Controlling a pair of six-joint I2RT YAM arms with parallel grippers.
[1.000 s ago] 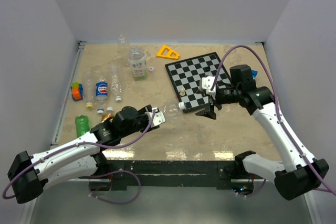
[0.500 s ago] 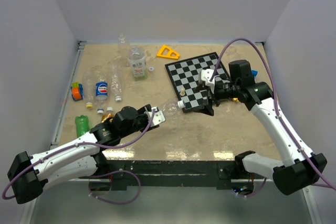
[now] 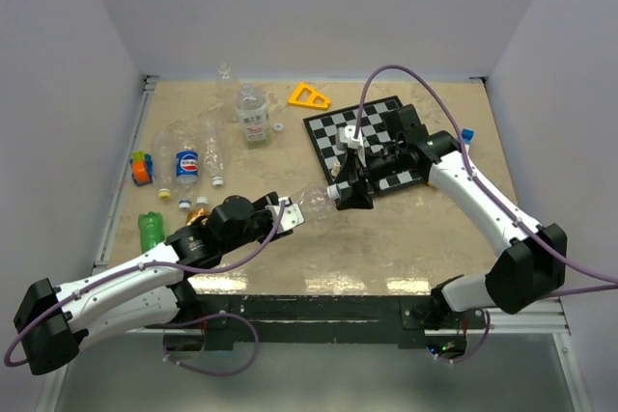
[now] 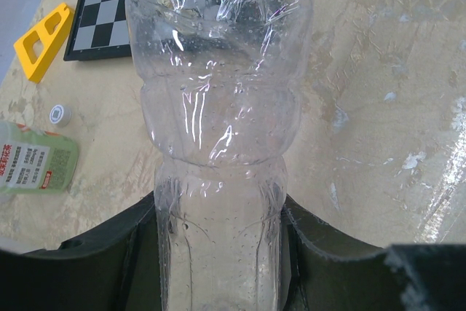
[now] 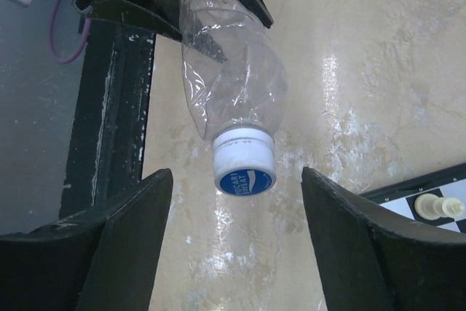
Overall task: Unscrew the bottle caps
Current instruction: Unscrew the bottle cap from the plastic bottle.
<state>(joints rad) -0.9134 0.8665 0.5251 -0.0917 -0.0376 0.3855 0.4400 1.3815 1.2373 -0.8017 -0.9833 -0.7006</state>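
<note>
Bottles lie along the left side of the table (image 3: 406, 248) in the overhead view, a blue-labelled bottle (image 3: 187, 165) among them. The left gripper (image 3: 288, 211) holds a clear bottle (image 3: 311, 202) level over the near centre, with its neck pointing right. The right gripper (image 3: 350, 192) stands at that neck, just on the near side of the chessboard (image 3: 372, 142). One arm evidently anchors the body so the other can turn the cap.

From the left wrist, the left gripper (image 4: 218, 245) is closed low on the crumpled clear bottle (image 4: 218, 129), both fingers (image 4: 109, 260) against its sides. That grip looks firm enough to resist twisting. A loose white cap (image 4: 59, 114) and a white-labelled bottle (image 4: 33, 165) of green liquid lie on the table to the left.

From the right wrist, the cap (image 5: 245, 167), white with a blue top, sits screwed on the neck. It is centred between the right gripper (image 5: 237, 176) and its spread fingers (image 5: 124, 245), with a gap on each side, so the gripper is open and holds nothing. The jaws must close on the cap before any turning. A chess piece (image 5: 437, 205) stands at the right edge.
</note>
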